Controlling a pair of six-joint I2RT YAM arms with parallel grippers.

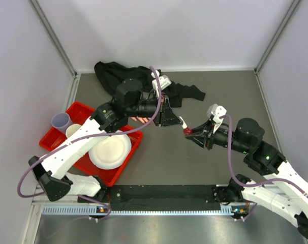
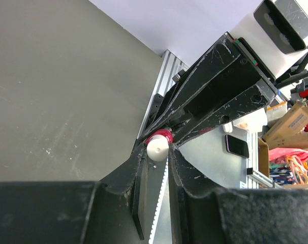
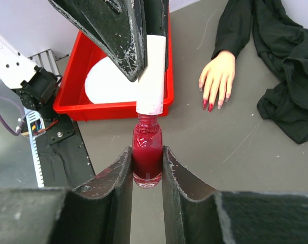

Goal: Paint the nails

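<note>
The tiny dark-red nails tip the fingers of a pale skin-coloured mannequin hand. It lies palm down on the grey table top with its fingers toward the arms. Its wrist runs into a crumpled black fabric sleeve, and from overhead it is mostly hidden beneath the left arm. The hand looks light and rigid, likely to slide under any sideways push. The nails are small, smooth, curved targets. They call for a feather touch of a brush from above, not a grasp. If the hand needs steadying, the wrist by the sleeve seems the safest place to hold.

To its right, the left gripper is clamped narrowly on the tall white cap of a small red glass polish bottle. Further right, the right gripper is pinched tight on the bottle's body, apparently holding it above the table. The glass looks slick and breakable, and the cap is slender. I cannot tell whether the cap is loosened from the neck.
</note>
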